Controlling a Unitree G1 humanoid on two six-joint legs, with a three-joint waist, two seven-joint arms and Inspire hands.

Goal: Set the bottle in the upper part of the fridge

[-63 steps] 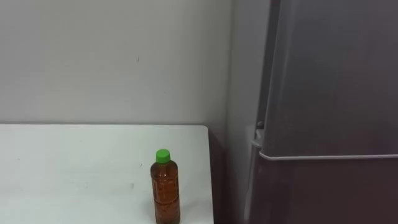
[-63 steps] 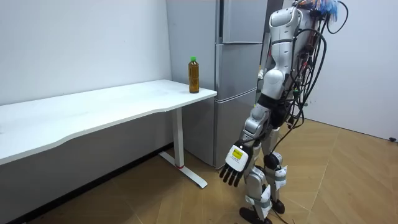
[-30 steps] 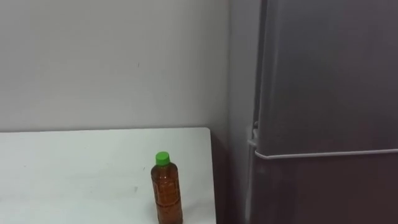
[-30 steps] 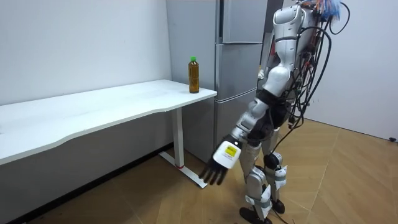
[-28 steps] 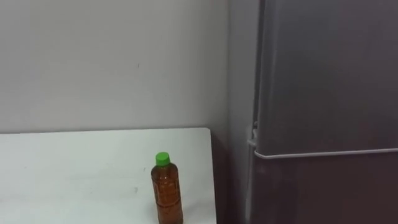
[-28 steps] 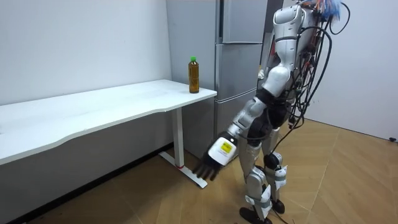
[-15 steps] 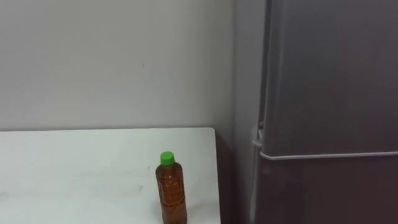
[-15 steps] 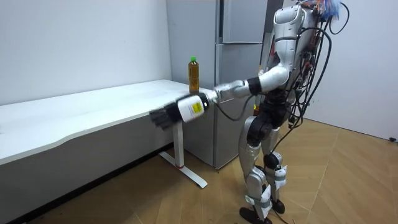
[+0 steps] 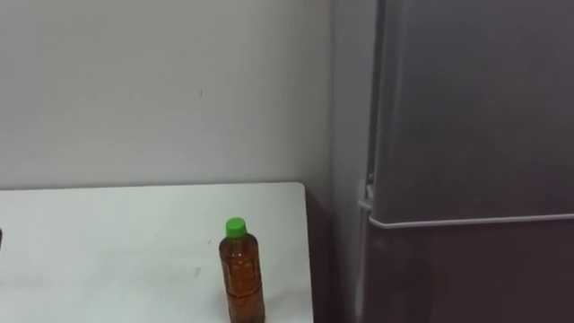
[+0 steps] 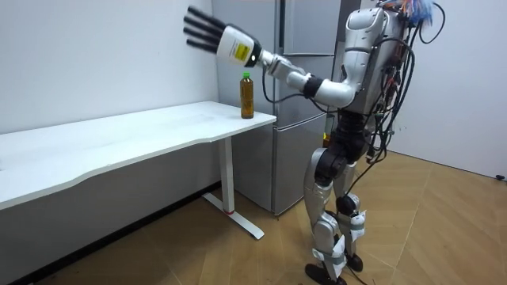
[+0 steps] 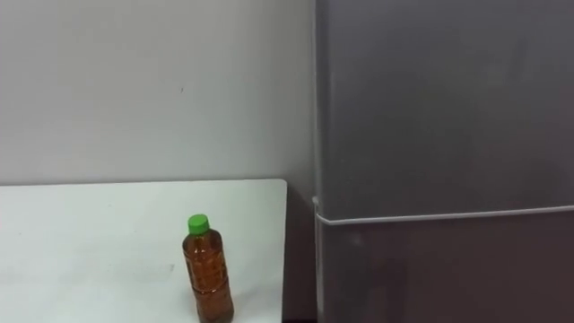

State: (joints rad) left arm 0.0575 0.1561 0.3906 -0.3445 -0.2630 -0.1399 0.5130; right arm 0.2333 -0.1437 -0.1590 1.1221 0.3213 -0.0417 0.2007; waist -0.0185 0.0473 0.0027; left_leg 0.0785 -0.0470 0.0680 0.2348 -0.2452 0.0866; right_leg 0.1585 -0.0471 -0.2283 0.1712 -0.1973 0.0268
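Green-capped amber bottle (image 9: 242,274) stands on the white table (image 9: 108,242) at its corner, the shut fridge (image 9: 466,135) at its 3 o'clock. In the room view the left hand (image 10: 226,41) hangs at the bottle's 11 o'clock, fingers (image 10: 198,28) straight, spread, empty; its yellow sticker's print is unreadable

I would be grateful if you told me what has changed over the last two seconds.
The left hand swung up from hanging low beside the legs to high above the table, fingers straight, holding nothing. The bottle stayed upright, untouched, at the table's corner beside the fridge, whose doors remain shut. The robot stands where it stood.
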